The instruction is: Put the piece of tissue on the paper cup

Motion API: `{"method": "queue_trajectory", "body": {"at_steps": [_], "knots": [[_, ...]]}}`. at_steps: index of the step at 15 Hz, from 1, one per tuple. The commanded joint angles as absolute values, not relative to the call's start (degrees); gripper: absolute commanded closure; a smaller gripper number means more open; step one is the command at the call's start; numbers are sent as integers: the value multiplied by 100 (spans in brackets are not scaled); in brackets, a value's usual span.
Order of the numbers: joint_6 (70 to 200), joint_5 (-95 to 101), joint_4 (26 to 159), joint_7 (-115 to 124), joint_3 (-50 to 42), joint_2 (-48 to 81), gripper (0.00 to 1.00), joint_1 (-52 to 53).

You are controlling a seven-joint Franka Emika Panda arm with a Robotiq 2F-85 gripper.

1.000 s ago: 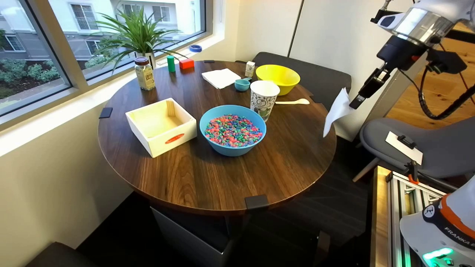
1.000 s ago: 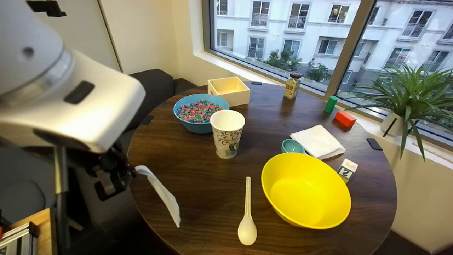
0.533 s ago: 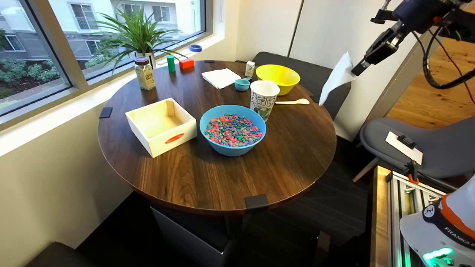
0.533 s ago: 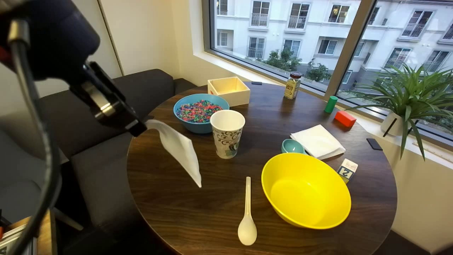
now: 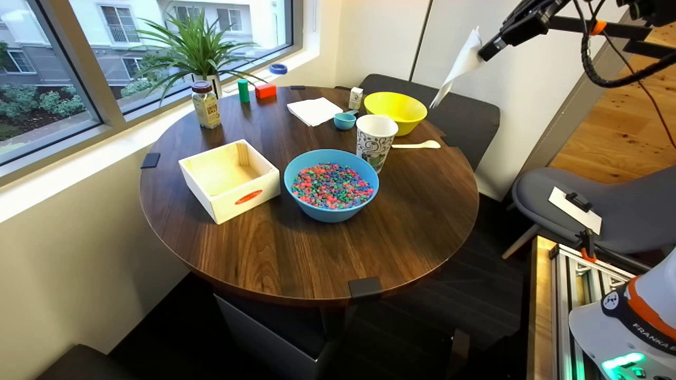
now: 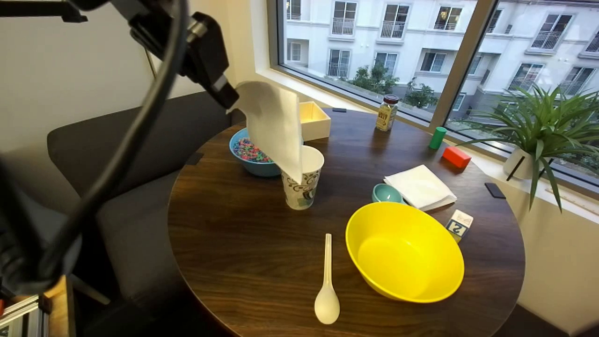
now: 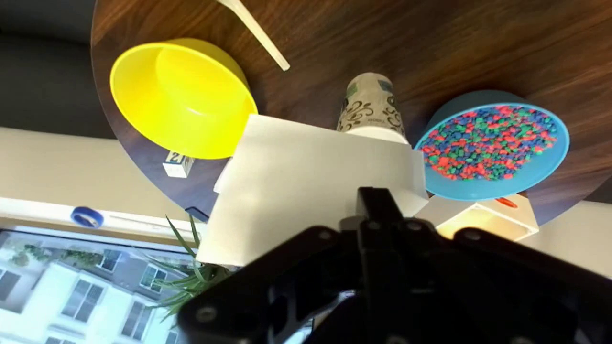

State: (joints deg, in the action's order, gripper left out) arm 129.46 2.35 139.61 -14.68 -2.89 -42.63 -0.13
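My gripper [image 5: 491, 48] is shut on one edge of the piece of tissue [image 5: 458, 66], a white sheet that hangs down from the fingertips in the air. In an exterior view the gripper [image 6: 227, 96] is at the upper left, and the tissue [image 6: 273, 124] partly covers the paper cup [image 6: 299, 194]. The cup [image 5: 375, 140], whitish with swirl print, stands upright on the table, apart from and below the tissue. In the wrist view the tissue [image 7: 296, 177] spreads before the fingertips [image 7: 375, 196] and hides the mouth of the cup [image 7: 370, 102].
A blue bowl [image 5: 332, 215] of coloured bits stands beside the cup. A wooden box [image 5: 245, 198], yellow bowl [image 5: 409, 126], spoon [image 5: 417, 144], small teal cup [image 5: 345, 122] and another white sheet [image 5: 315, 111] lie around on the round table [image 5: 274, 253].
The gripper has risen with the tissue still in it. In the exterior views it has swung up and towards the cup's side. The cup and the other table things have not moved.
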Motion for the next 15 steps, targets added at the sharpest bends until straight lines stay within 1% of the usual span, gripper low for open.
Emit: {"method": "queue_trajectory", "body": {"at_steps": [1,8,15], "knots": [[13397,310,13651,-1709,-354,-3662,100,270],[14059,263,13347,-2327,-416,-2824,100,653],[14484,118,13411,-3039,-575,-2483,100,881]]}}
